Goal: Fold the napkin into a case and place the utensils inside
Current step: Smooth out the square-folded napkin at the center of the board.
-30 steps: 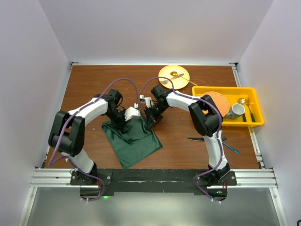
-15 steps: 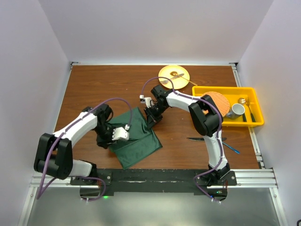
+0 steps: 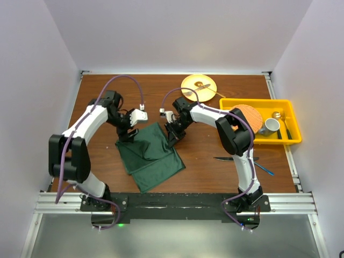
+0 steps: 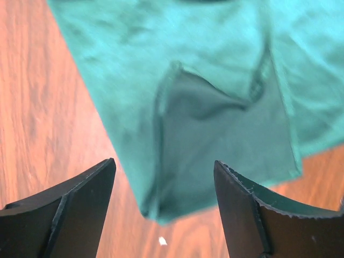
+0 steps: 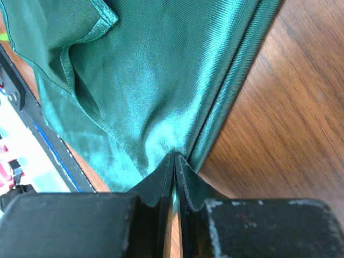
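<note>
Dark green napkin (image 3: 153,158), right edge clamped by the right gripper (image 5: 175,160), left gripper (image 4: 164,165) held above it with jaws apart, knife (image 3: 231,159) and blue fork (image 3: 264,169) laid to its right

- Showing a yellow plate (image 3: 190,81) at the far edge of the brown wooden table (image 3: 102,91), carrying two pieces of cutlery (image 3: 204,86).
- Showing a yellow tray (image 3: 296,122) on the right, holding an orange disc (image 3: 250,115) and a grey mug (image 3: 270,127).
</note>
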Robot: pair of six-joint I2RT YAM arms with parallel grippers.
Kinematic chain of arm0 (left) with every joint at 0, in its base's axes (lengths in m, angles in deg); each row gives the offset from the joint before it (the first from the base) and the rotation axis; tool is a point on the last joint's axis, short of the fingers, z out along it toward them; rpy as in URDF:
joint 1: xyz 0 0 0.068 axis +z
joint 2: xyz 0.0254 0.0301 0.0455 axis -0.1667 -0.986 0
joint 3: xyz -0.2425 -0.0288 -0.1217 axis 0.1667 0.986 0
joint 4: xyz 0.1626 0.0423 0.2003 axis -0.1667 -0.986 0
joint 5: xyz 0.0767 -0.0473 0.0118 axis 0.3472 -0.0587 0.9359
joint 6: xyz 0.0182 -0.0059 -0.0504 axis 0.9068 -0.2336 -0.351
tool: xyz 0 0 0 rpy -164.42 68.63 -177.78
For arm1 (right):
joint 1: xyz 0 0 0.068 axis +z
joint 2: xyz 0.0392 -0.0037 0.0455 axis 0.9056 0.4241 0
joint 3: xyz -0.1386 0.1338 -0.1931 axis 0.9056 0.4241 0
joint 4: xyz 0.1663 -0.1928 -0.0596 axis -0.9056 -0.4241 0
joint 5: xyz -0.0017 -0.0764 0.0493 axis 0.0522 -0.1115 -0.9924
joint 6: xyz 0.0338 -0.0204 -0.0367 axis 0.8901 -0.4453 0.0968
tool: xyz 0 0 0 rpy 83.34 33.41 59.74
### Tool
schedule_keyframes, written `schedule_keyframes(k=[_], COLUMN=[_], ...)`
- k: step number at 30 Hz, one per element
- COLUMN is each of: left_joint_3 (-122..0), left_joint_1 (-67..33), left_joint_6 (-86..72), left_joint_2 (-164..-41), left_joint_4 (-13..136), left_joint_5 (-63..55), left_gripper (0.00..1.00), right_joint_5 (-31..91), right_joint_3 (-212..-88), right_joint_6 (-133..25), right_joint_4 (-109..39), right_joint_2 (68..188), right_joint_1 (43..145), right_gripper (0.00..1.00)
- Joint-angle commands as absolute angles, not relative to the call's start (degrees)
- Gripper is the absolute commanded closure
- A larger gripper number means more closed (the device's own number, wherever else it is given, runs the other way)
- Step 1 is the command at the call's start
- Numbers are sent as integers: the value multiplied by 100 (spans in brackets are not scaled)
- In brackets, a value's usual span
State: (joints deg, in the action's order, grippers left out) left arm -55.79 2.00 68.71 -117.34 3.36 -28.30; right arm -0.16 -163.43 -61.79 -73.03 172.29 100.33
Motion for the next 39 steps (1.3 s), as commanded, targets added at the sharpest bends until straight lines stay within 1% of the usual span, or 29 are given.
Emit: schedule_keyframes(k=[1, 9, 15, 17, 18, 20, 21, 23, 25, 28, 31, 34, 39], left_joint_3=[-5956, -5991, -5684, -5614, -5483, -5263, -5027, -4841, -4612, -4182, -3690, -3233, -2582], left_joint_1=[-7, -438, -535, -526, -526, -517, -517, -517, -517, -517, -526, -552, -561], left_joint_6=[6485, 6528, 6801, 7003, 7099, 7302, 7433, 7522, 7636, 7829, 8189, 8567, 8963], left_joint_2=[-12254, -13010, -13134, -13152, -13099, -12741, -12590, -12144, -11826, -10835, -10096, -9699, -9478], left_joint_4=[933, 1084, 891, 698, 505, 424, 363, 293, 161, 116, 29, -234, -402], left_joint_5=[-3228, -3097, -2895, -2850, -2850, -2824, -2763, -2710, -2622, -2385, -2121, -1849, -936], left_gripper=[21, 22, 27, 31, 36, 41, 46, 48, 48, 48, 49, 52, 61], right_joint_5=[489, 516, 560, 586, 630, 674, 692, 735, 744, 771, 771, 745, 666], right_joint_3=[-16241, -16215, -16215, -16215, -16198, -16171, -16145, -16127, -16092, -16101, -16136, -16162, -16198], right_joint_6=[-6281, -6281, -6281, -6290, -6290, -6290, -6290, -6290, -6273, -6273, -6264, -6264, -6316], right_joint_4=[-7281, -7255, -7263, -7255, -7237, -7220, -7211, -7211, -7176, -7184, -7211, -7246, -7307], right_joint_2=[17402, 17393, 17419, 17437, 17428, 17411, 17402, 17393, 17376, 17358, 17332, 17332, 17253], right_joint_1=[10050, 10059, 10041, 10041, 10041, 10024, 10015, 10006, 9980, 9971, 9971, 9962, 9962], right_gripper=[91, 91, 91, 91, 91, 91, 91, 92, 92, 92, 92, 91, 91])
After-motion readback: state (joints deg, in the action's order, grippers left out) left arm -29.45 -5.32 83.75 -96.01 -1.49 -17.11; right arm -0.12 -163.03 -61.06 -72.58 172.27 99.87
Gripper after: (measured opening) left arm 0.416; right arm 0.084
